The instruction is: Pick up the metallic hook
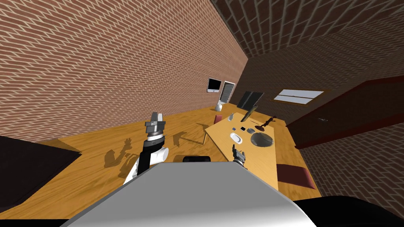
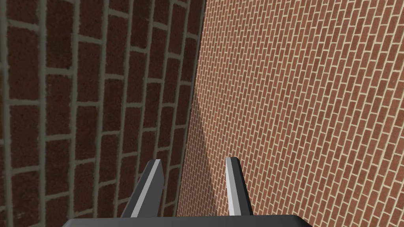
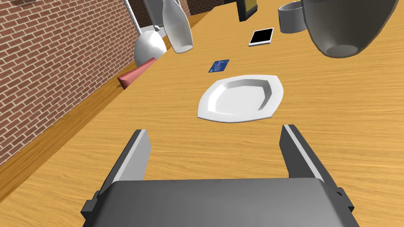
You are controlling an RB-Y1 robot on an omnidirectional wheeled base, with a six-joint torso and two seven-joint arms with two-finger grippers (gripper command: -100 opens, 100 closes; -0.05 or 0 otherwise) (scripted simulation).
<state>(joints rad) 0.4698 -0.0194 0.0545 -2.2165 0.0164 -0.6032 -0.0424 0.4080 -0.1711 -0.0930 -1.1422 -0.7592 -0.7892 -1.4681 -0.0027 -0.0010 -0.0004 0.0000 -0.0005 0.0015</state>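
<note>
1. Your right pincer [image 3: 215, 130] hangs wide open and empty over the surface [image 3: 189, 157]; the left pincer [image 2: 195, 160] is parted, idle.
2. The hook [image 1: 267, 123] is, I judge, the dark piece at 1 o'clock, past the bowl [image 1: 262, 140]. Clear the bowl, then descend.

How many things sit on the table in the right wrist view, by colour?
White: 2, plate, bottle
Grey: 2, bowl, cup
Blue: 1, card
Dark: 2, tablet, box
Total: 7

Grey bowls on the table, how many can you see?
1. A large bowl beyond the white dish; a small cup farther on, beside the black tablet. Others may be hidden.
</note>
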